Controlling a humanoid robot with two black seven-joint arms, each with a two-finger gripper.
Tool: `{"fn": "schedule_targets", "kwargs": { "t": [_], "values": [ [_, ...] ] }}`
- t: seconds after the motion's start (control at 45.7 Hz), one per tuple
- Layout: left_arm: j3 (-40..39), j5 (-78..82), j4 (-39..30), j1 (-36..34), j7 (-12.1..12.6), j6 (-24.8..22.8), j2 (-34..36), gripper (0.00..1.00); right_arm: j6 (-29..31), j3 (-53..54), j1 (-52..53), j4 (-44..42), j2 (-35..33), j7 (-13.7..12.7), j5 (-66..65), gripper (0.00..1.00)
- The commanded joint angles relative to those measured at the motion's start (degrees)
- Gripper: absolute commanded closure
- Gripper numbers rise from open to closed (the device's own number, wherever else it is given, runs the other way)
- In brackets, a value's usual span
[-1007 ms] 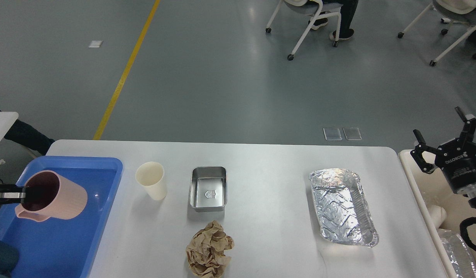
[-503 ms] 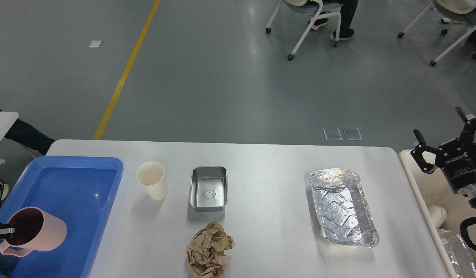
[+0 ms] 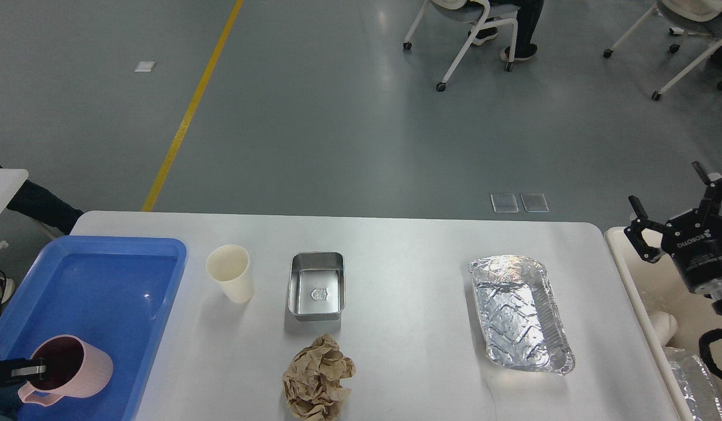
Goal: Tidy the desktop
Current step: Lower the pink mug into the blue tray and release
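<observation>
The desktop (image 3: 396, 245) runs lengthwise left to right. The left gripper (image 3: 36, 369) pinches the pink mug's (image 3: 74, 374) rim in the blue tray (image 3: 162, 251). The right gripper (image 3: 671, 202) hangs spread wide above the cream bin (image 3: 615, 245).

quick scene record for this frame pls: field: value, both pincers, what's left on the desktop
left pincer: at rim of pink mug, one finger inside, over blue tray; grip state unclear
right pincer: open, empty, above cream bin off the right edge
desktop: white, four items on it
paper cup: upright, beside tray
steel box: open, centre
crumpled brown paper: near edge, in front of steel box
foil tray: right side, empty
</observation>
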Motion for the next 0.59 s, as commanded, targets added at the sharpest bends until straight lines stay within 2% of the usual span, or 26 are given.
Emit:
{"fn": "schedule_targets", "kwargs": {
  "t": [0.0,0.306,0.394,0.481,0.569],
  "values": [
    [-0.1,-0.1,-0.2,0.0,-0.2,0.2,-0.5,0.20,0.0,0.3,0.0,0.0,-0.2,-0.1,0.0,0.00],
    [-1.5,-0.5,-3.8,0.4,-0.6,0.7,2.7,0.08,0.0,0.6,0.0,0.0,-0.3,-0.1,0.0,0.00],
    [-3.4,-0.5,-9.6,-0.2,-0.8,0.8,6.4,0.06,0.0,0.6,0.0,0.0,-0.3,-0.1,0.0,0.00],
    [-8.9,-0.8,-15.8,-0.2,-0.9,1.2,9.1,0.05,0.0,0.6,0.0,0.0,-0.3,0.0,0.0,0.00],
    [-12.7,-0.8,-18.6,-0.1,-0.9,2.2,9.5,0.04,0.0,0.6,0.0,0.0,-0.3,-0.1,0.0,0.00]
  ]
}}
